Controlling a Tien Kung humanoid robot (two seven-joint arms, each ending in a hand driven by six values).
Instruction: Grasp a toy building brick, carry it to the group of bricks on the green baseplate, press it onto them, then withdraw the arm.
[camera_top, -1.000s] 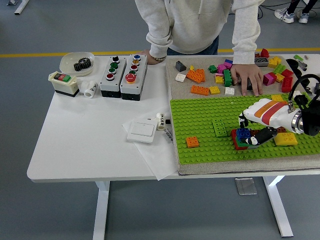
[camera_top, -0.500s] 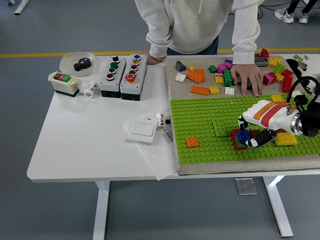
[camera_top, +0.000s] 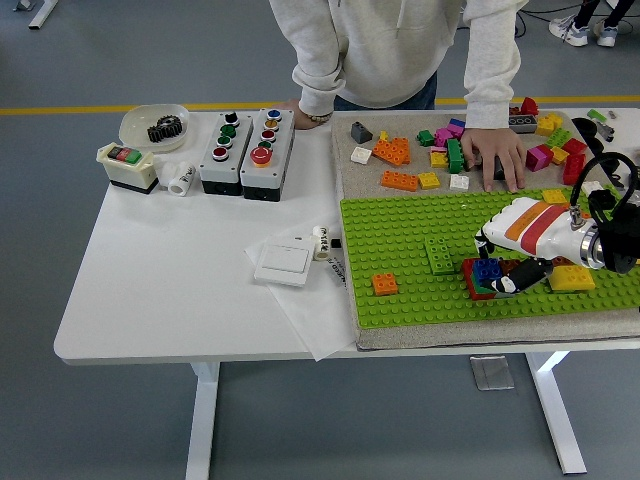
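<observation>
1. Pressing stage, by the look of it: right hand (camera_top: 528, 245) reaches in from the table's right edge, low over the baseplate (camera_top: 400, 235), palm down, fingers bent over the brick group (camera_top: 487, 279).
2. Grip state: fingers curl down onto the group with a dark fingertip (camera_top: 520, 277) lying across its right side. Cannot tell whether they clamp a brick or only bear down on it.
3. Task brick: likely the blue brick (camera_top: 487, 268) on top of the group, just left of the fingertips. It looks seated on the green brick below, so I'd judge the press is done or nearly so; the withdraw is not yet done.
4. Group sits near the baseplate's front edge, right of centre. A green brick (camera_top: 440, 255) stands just left of it, a yellow brick (camera_top: 570, 277) just right, partly under the wrist.
5. An orange brick (camera_top: 385, 284) sits alone near the baseplate's front-left corner, well clear of the work.
6. Loose bricks (camera_top: 440, 150) lie on the mat along the table's far edge, presumably the supply.
7. A person's hand (camera_top: 495, 155) rests flat on that mat among them, likely steadying it; it stays apart from the robot hand.
8. Left arm not in view.
9. Risk on withdraw: a fingertip catching could lift the blue brick off.
</observation>
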